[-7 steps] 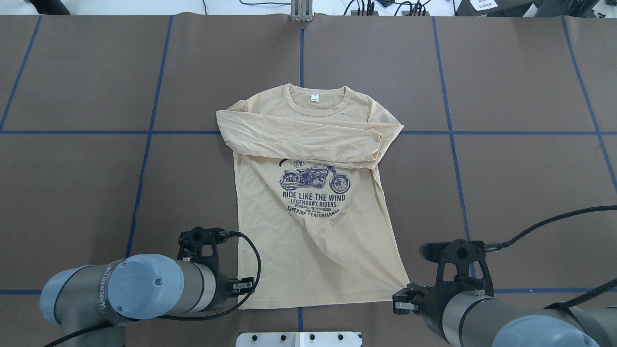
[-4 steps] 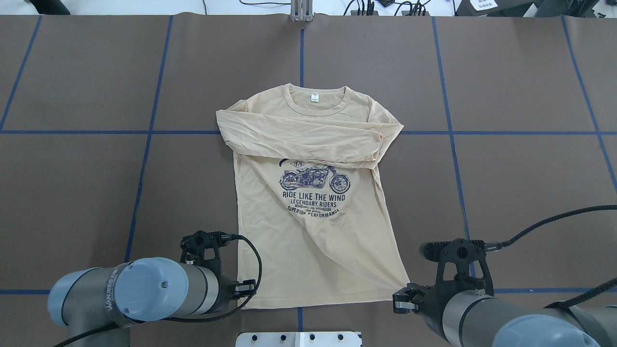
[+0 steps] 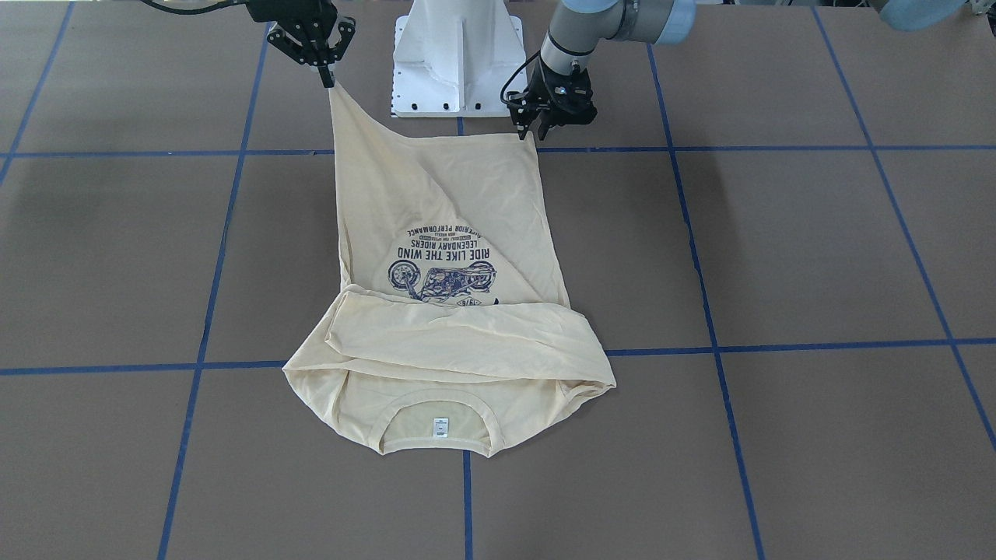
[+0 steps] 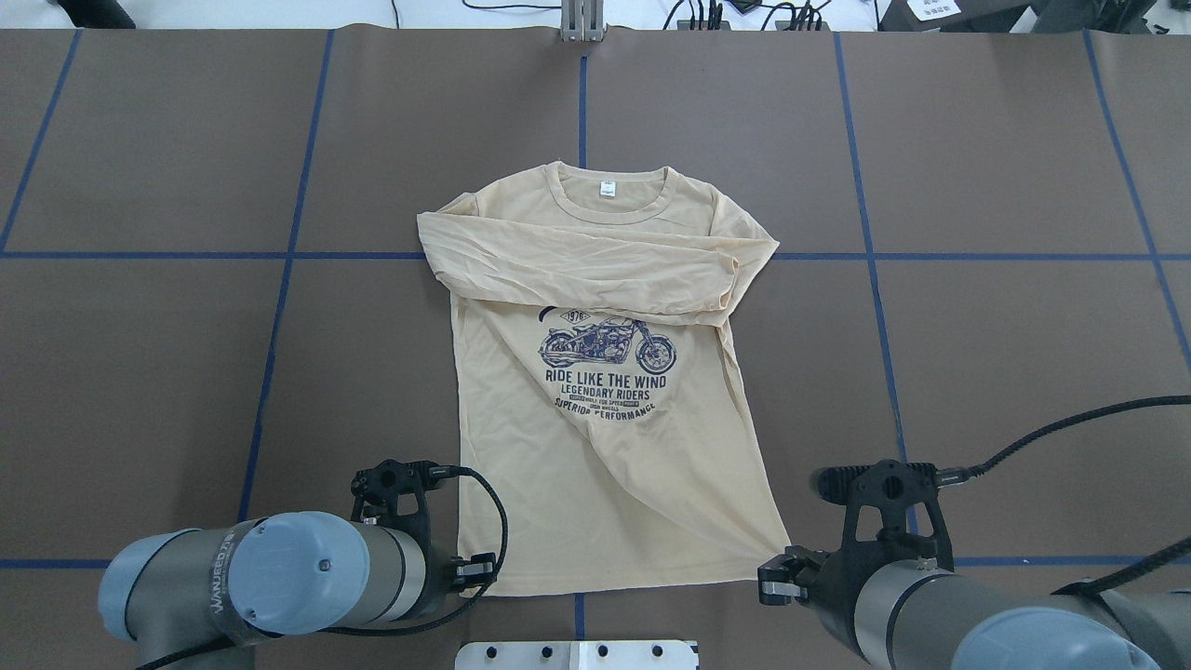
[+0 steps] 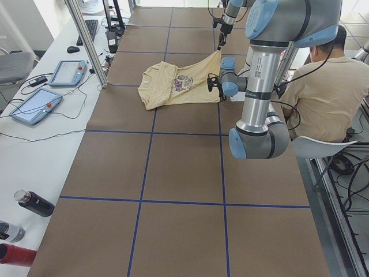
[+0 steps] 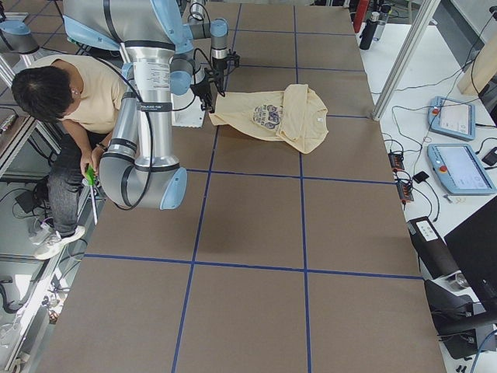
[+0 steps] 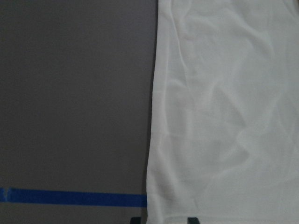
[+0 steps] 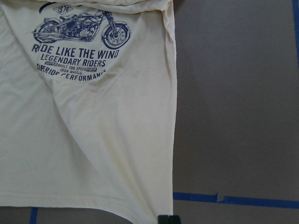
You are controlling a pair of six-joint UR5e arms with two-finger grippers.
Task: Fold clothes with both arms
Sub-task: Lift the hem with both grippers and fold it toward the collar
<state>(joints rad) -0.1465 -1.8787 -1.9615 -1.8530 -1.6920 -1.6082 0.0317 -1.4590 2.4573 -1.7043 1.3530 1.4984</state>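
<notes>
**A:** How will it handle, this pale cream-yellow, thin long-sleeved T-shirt (image 4: 614,484) with the navy motorcycle print (image 4: 607,358)?

**B:** Very light and very soft, I think. It has no stiffness, so every part that is not held will hang down and drag on the brown desk with the blue tape lines (image 4: 977,372). It is not fragile, but such thin cloth can slip out of a small pinch.

**A:** Where does it lie?

**B:** Flat on the desk, print up, stretched away from both fingers. The hem (image 4: 614,584) is the edge nearest to them and the collar (image 4: 609,200) is the far end. The two sleeves (image 4: 595,270) lie across the chest, between print and collar.

**A:** And the black right fingers (image 8: 167,219)?

**B:** Pressed together on one hem corner. In the front view this corner is lifted off the desk and the cloth under it is pulled to a point.

**A:** The black left fingers (image 3: 532,128)?

**B:** They stand apart, one on each side of the other hem corner, low over the desk. The wrist view shows cloth between the tips, but they do not pinch it yet.

**A:** So where to take hold?

**B:** At that corner, on the stitched hem — it looks thicker there and should grip better. Both layers must go between the fingers, or the upper one may peel away. Then I would lift both corners at equal height, with the hem tight between the two sides — a slack middle would sag and wrinkle the fold.
</notes>
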